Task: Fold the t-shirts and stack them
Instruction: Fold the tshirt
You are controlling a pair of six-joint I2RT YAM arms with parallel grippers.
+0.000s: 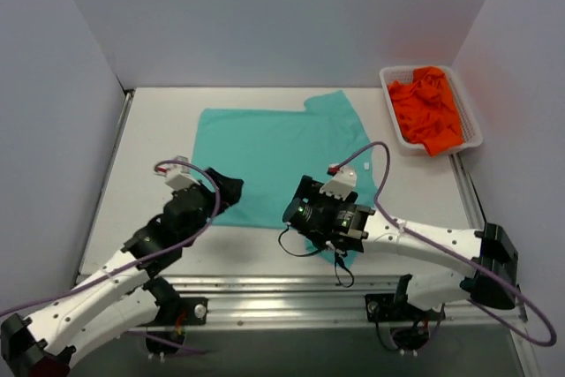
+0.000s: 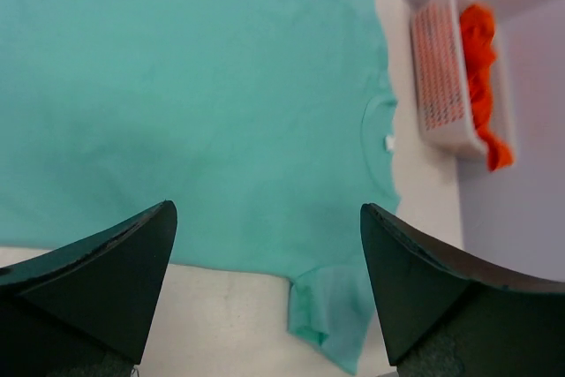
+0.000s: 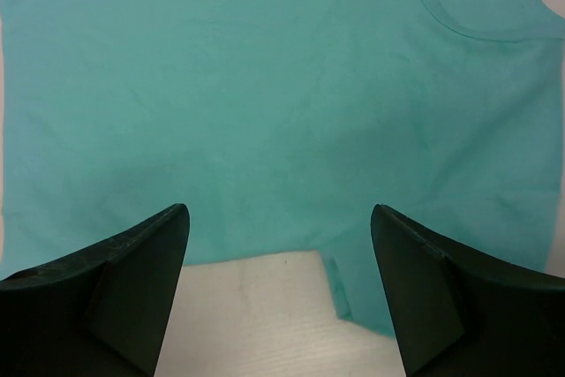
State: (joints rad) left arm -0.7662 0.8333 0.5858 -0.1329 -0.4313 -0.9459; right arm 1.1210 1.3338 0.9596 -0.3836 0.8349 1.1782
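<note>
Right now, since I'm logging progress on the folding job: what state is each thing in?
teal t-shirt, spread flat on the table, unfolded
orange t-shirts, crumpled in the basket, unfolded
basket, upright, far right
left pincer, open, empty, above the shirt's near edge
right pincer, open, empty, above the same edge

Teal t-shirt [image 1: 274, 156]; orange t-shirts [image 1: 428, 112]; white basket [image 2: 440, 86].
</note>
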